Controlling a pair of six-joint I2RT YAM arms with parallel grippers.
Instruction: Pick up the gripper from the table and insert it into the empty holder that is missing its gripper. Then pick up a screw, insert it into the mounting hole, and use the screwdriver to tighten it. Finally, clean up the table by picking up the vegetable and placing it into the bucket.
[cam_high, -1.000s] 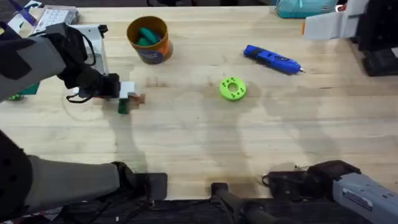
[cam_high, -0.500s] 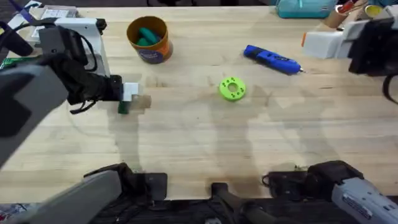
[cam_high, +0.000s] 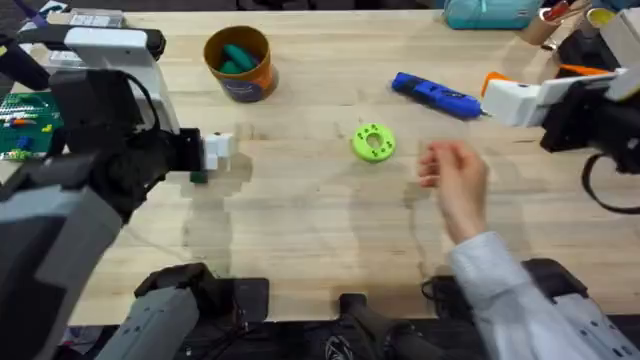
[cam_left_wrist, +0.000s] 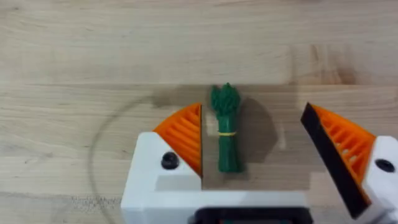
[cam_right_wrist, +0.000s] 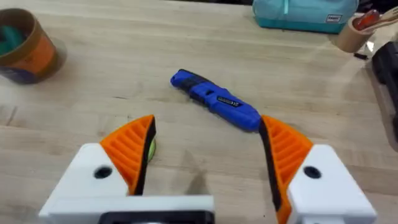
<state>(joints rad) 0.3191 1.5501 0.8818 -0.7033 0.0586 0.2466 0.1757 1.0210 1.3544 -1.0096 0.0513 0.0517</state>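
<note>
The left gripper (cam_left_wrist: 252, 155) hung released over the small dark green knobbly vegetable (cam_left_wrist: 226, 129), which lay on the pale wooden table (cam_high: 320, 230) toward its left edge, close beside one orange pad (cam_left_wrist: 185, 134) — closing could push it askew. The right gripper (cam_right_wrist: 208, 162) was released too, near the bright blue screwdriver (cam_right_wrist: 216, 99). The round orange bucket (cam_high: 240, 63) near the far edge held a teal piece (cam_high: 237, 57). A person's hand (cam_high: 455, 185) reached in — a collision risk.
</note>
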